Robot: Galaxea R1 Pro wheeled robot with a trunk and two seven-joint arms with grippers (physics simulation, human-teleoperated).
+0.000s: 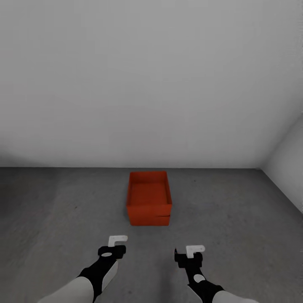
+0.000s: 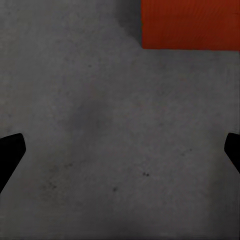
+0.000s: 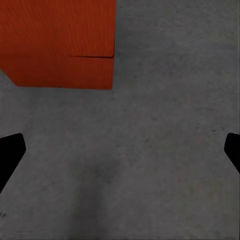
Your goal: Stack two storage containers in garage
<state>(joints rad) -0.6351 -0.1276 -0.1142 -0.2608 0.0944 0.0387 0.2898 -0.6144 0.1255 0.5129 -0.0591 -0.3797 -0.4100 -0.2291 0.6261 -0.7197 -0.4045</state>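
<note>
Two orange-red storage containers stand stacked on the dark grey concrete floor [image 1: 63, 210] close to the back wall. The upper container [image 1: 149, 195] sits squarely in the lower one [image 1: 149, 220], with a thin seam between them. My left gripper [image 1: 113, 248] and right gripper [image 1: 189, 254] hover well above the floor on the near side of the stack, both open and empty, apart from it. In the left wrist view a corner of the stack [image 2: 190, 25] lies beyond the open gripper [image 2: 120, 150]. In the right wrist view the upper box [image 3: 55, 25] and lower box [image 3: 65, 72] lie ahead of the open gripper [image 3: 120, 150].
A plain grey-white wall [image 1: 147, 84] rises just behind the stack. A second wall [image 1: 290, 168] closes the corner at the right. Bare concrete stretches to the left and right of the boxes and around both grippers.
</note>
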